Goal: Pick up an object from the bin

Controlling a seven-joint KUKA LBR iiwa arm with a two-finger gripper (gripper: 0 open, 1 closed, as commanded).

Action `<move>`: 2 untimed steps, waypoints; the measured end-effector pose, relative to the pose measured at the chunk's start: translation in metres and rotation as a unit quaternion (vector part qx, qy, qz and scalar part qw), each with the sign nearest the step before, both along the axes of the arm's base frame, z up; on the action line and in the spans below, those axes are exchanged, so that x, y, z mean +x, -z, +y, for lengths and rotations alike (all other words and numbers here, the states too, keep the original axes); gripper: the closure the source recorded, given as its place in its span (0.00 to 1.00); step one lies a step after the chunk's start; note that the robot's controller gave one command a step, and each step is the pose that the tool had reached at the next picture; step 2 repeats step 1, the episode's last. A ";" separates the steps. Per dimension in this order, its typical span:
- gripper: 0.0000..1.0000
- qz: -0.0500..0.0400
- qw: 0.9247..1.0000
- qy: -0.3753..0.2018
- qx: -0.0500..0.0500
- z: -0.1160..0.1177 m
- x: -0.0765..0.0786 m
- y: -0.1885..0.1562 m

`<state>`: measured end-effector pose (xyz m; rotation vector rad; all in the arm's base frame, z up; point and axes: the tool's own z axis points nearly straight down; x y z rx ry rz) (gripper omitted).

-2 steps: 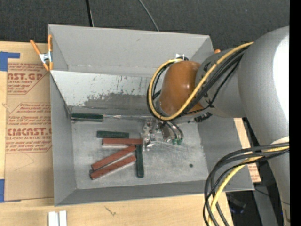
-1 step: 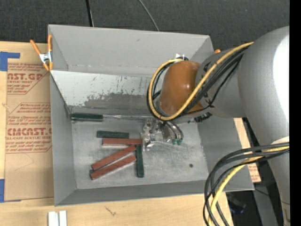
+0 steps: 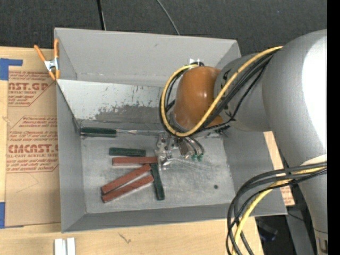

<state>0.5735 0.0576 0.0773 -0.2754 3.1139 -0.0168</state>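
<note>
Several flat sticks, red-brown and dark green, lie in the grey bin (image 3: 69, 116). The end effector (image 3: 169, 154) hangs low; a red-brown stick (image 3: 133, 161) ends at its left, a dark green stick (image 3: 158, 184) lies just below it. Open or closed, I cannot tell.

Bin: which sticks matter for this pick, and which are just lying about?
Near the job: pincer; short red-brown stick beside it; dark green stick just below it.
Lying about: long red-brown pair; middle green stick; green stick by the back wall.
</note>
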 end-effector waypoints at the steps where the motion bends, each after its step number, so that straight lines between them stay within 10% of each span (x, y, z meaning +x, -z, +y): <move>1: 1.00 0.009 0.999 -0.038 0.004 -0.015 -0.031 -0.197; 2: 1.00 0.009 0.999 -0.038 0.004 -0.015 -0.031 -0.197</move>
